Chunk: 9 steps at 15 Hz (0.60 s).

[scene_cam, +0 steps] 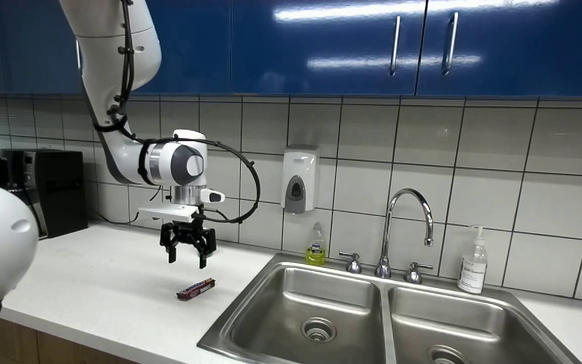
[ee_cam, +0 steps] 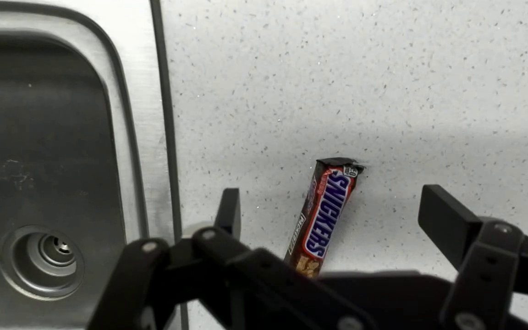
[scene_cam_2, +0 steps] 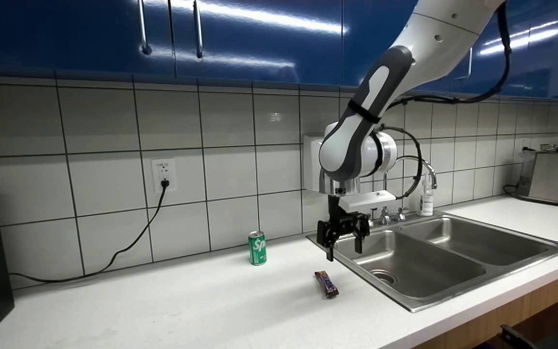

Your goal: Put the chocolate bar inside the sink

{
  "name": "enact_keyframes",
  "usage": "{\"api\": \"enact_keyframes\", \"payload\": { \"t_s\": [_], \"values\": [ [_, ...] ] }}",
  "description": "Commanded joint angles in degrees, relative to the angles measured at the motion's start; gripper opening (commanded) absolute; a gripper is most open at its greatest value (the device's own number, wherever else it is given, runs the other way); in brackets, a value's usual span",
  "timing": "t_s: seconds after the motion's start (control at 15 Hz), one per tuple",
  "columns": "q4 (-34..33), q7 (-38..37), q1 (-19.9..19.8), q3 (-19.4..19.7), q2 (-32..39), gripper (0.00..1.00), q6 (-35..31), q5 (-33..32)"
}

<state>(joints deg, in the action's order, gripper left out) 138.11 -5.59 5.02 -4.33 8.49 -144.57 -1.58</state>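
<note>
Bar (ee_cam: 322, 215): ungrasped on desk (scene_cam_2: 187, 310); likely approach step.
End effector (scene_cam: 187, 260): spread, empty; should descend, pinch.
Sink (scene_cam: 387, 313): after lifting.

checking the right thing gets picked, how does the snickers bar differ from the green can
The Snickers bar lies flat; the green can stands upright. The bar is slim and boxy; the can is a thicker cylinder. The bar is dark brown and red; the can is mainly green. Both rest on the white counter, outside the sink.
</note>
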Motion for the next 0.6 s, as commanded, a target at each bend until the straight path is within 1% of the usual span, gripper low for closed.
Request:
{"api": "enact_keyframes", "payload": {
  "t_s": [0.0,0.4,0.47,0.53],
  "values": [
    [-4.09,-3.86,1.13,0.57,4.99,1.00,0.41,-2.18],
    [-7.10,-5.45,2.66,1.08,9.99,1.00,0.21,-1.96],
    [-7.40,-5.29,2.86,1.23,10.30,1.00,-0.11,-2.20],
    [-5.83,-3.23,2.10,0.66,9.16,1.00,0.14,-0.60]
  ]
}}
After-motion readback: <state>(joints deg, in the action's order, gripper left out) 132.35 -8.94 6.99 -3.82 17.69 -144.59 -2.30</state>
